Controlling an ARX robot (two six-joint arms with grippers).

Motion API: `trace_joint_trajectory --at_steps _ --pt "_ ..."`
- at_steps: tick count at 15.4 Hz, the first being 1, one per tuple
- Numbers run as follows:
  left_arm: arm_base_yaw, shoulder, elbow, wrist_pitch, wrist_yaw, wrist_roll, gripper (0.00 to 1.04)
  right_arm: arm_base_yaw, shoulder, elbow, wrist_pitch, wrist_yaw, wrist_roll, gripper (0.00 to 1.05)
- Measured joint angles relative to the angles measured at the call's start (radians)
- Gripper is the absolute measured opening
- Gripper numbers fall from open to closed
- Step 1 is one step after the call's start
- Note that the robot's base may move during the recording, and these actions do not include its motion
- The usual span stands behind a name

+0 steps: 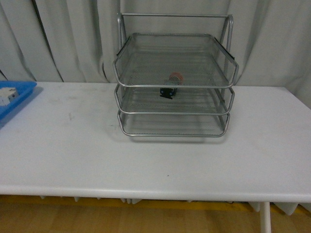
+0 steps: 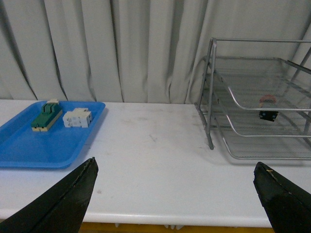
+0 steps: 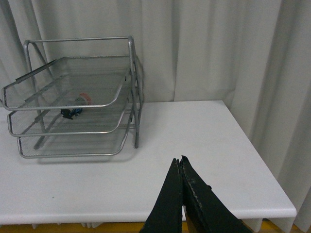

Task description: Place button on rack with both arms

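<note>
The small red-capped push-button on its dark blocky body (image 1: 171, 86) is lying on the middle tier of the silver three-tier wire mesh rack (image 1: 175, 113), which is standing at twelve o'clock on the white worktop (image 1: 146, 155). The left pincer (image 2: 177, 201) is hanging released, tips spread wide, well apart from the rack. The right pincer (image 3: 181, 165) is sitting clenched, empty. A flat blue plastic tray (image 1: 19, 99) is resting at nine o'clock.

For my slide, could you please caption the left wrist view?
Open left hand faces the button on the rack's middle tier, blue tray alongside.
</note>
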Motion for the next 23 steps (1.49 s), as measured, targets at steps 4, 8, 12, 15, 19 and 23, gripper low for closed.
trace_joint_trajectory --at_steps 4,8,12,15,19,23 --pt "0.000 0.000 0.000 0.000 0.000 0.000 0.98 0.000 0.000 0.000 -0.001 0.000 0.000 0.02" --pt "0.000 0.000 0.000 0.000 0.000 0.000 0.98 0.000 0.000 0.000 -0.001 0.000 -0.001 0.41" --pt "0.000 0.000 0.000 0.000 0.000 0.000 0.98 0.000 0.000 0.000 -0.001 0.000 -0.001 0.92" --pt "0.000 0.000 0.000 0.000 0.000 0.000 0.98 0.000 0.000 0.000 -0.001 0.000 -0.001 0.98" --pt "0.000 0.000 0.000 0.000 0.000 0.000 0.98 0.000 0.000 0.000 -0.001 0.000 -0.001 0.98" --pt "0.000 0.000 0.000 0.000 0.000 0.000 0.98 0.000 0.000 0.000 -0.001 0.000 -0.001 0.98"
